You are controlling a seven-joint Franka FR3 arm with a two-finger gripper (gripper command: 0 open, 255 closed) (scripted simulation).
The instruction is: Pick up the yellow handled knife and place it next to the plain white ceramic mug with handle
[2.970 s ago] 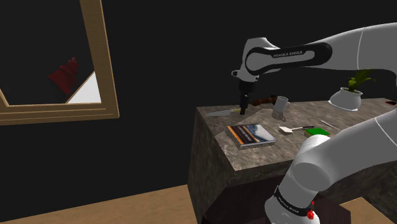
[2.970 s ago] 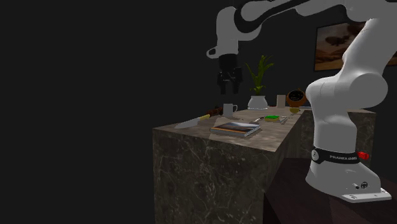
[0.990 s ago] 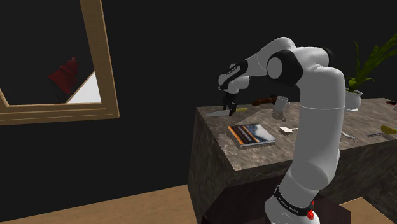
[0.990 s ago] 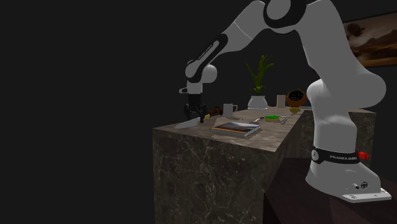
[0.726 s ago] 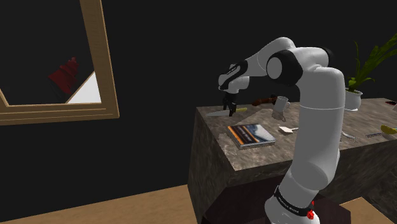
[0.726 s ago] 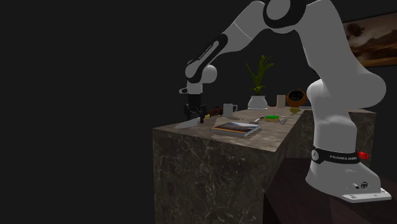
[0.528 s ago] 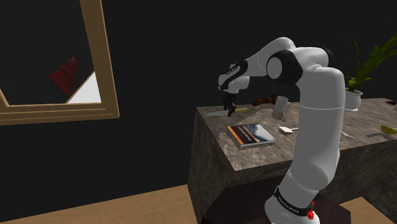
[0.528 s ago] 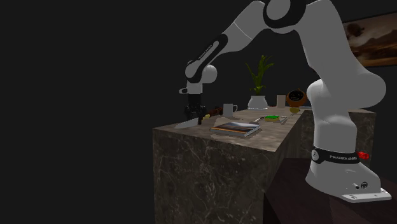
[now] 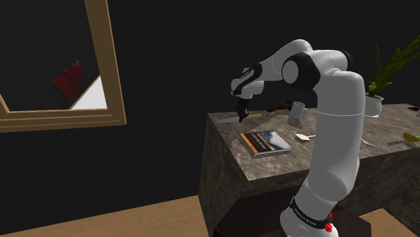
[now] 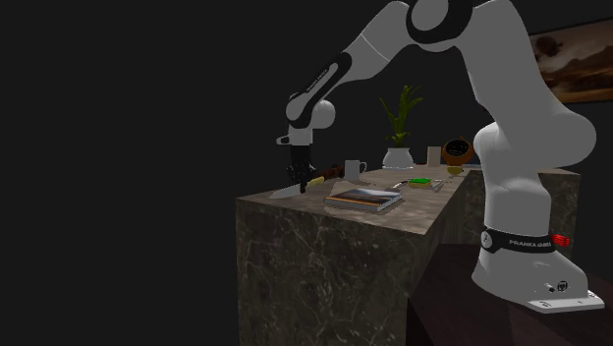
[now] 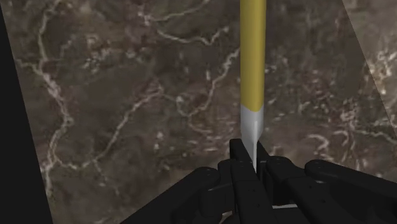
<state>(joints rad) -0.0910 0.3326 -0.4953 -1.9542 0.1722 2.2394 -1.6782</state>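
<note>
1. Where the stone top ends at its far corner, a slim knife (image 11: pixel 252 63) with a round, smooth yellow handle and a grey blade is seen (image 9: pixel 231 119), lying along the surface; whether it rests on the stone or is just clear of it cannot be told.
2. The blade is clamped, just below the handle, by the all-black two-finger gripper (image 11: pixel 252 159), whose fingers are pressed against its flat sides. The handle is directed straight away from the fingers.
3. The gripper (image 9: pixel 242 116) is pointed downward from the white arm's wrist (image 10: pixel 301 183).
4. The knife is backed by a dark brown marble counter (image 11: pixel 127 95), polished and crossed by pale, branching veins; its block-like side is shown in the second exterior view (image 10: pixel 314 265).
5. A small white cylindrical mug (image 9: pixel 297 110) with a loop handle is stood upright farther along the counter, apart from the knife (image 10: pixel 354 169).
6. A flat rectangular book (image 9: pixel 265 143) with a dark, orange-banded cover is laid nearer the stand.
7. A green leafy plant in a rounded white pot (image 9: pixel 372 102) is set beyond the mug.
</note>
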